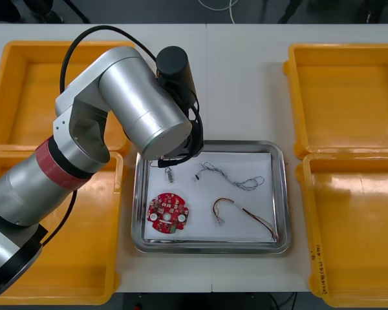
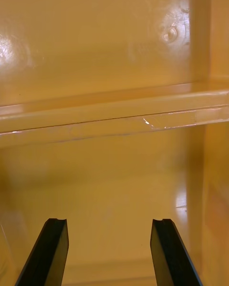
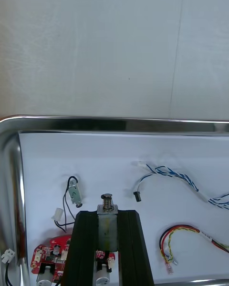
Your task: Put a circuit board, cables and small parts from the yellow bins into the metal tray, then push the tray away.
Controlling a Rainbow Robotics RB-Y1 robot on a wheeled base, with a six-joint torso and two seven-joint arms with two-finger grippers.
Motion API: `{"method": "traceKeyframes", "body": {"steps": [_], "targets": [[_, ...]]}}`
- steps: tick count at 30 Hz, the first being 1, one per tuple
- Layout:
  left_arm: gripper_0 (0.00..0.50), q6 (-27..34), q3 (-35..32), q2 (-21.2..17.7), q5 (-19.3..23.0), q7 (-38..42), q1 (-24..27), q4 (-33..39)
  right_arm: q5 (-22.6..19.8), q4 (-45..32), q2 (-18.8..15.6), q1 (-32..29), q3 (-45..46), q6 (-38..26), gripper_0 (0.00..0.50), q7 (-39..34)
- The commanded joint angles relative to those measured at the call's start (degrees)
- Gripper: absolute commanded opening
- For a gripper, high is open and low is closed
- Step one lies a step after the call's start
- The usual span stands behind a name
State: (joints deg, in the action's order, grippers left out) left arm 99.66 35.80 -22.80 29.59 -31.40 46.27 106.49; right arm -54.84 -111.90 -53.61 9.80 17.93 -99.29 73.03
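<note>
From the front, the left arm [image 1: 132,106] reaches over the metal tray [image 1: 282,194], and its wrist covers the tray's corner nearest the left bins. Beyond the wrist, on the tray's white floor, lie the round red circuit board [image 1: 168,213], the blue and white cable [image 1: 236,175] and the red and yellow cable [image 1: 240,213]. The yellow bins [image 1: 346,90] flank the tray on both sides.

In the right wrist view, the right gripper [image 2: 109,224] has its fingers spread wide with nothing between them. It hangs over the floor of a yellow bin [image 2: 114,171], whose rim runs across just ahead of the fingertips.

In the left wrist view, the left gripper [image 3: 107,217] pinches a small metal part [image 3: 107,205] upright, with the part's spring end poking out past the fingertips. It hangs above the tray floor. A second small metal part [image 3: 73,193] with a thin black lead lies just beside one finger. The circuit board sits under that same finger, and both cables lie off the other finger. The tray's shiny rim crosses ahead of the fingertips, with the bare table [image 3: 114,52] beyond.
</note>
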Motion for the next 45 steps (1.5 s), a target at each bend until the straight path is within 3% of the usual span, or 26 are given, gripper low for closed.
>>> {"method": "traceKeyframes", "body": {"steps": [1,8,31,32,35,37,38,40,45], "targets": [[0.001,-1.93,2.96,0.48,0.2,-0.6,-0.39,0.47,-0.18,-1.3,-2.91,-0.48,1.93,0.5,0.5,-2.37],[0.0,-7.56,5.6,-0.22,-0.32,-0.77,-0.48,-5.42,-0.18,-1.3,-2.91,-0.48,2.02,0.42,0.5,-2.46],[0.01,-12.65,8.76,-1.54,0.03,-1.65,-1.36,-11.57,-0.27,-1.3,-2.91,-0.48,2.02,0.5,0.5,-2.63],[0.026,-12.74,8.85,-1.72,0.03,-1.74,-1.54,-11.57,-0.27,-1.3,-2.91,-0.48,1.93,0.5,0.5,-2.63],[0.171,-13.97,9.12,-2.25,-0.06,-2.09,-2.24,-11.57,-0.27,-1.3,-2.91,-0.48,1.93,0.5,0.5,-2.63],[0.35,-14.59,9.56,-2.6,-0.32,-2.18,-2.5,-11.57,-0.27,-1.3,-2.91,-0.48,1.93,0.42,0.5,-2.63],[0.373,-14.76,9.56,-2.6,-0.32,-2.18,-2.5,-11.48,-0.27,-1.39,-2.91,-0.48,2.02,0.42,0.5,-2.63],[0.5,-14.85,9.56,-2.6,-0.32,-2.0,-2.5,-11.48,-0.27,-1.3,-2.91,-0.48,1.93,0.42,0.5,-2.63],[0.5,-14.85,9.47,-2.51,-0.15,-1.65,-2.33,-11.22,-0.27,-1.3,-2.91,-0.48,2.02,0.5,0.5,-2.63]]}}
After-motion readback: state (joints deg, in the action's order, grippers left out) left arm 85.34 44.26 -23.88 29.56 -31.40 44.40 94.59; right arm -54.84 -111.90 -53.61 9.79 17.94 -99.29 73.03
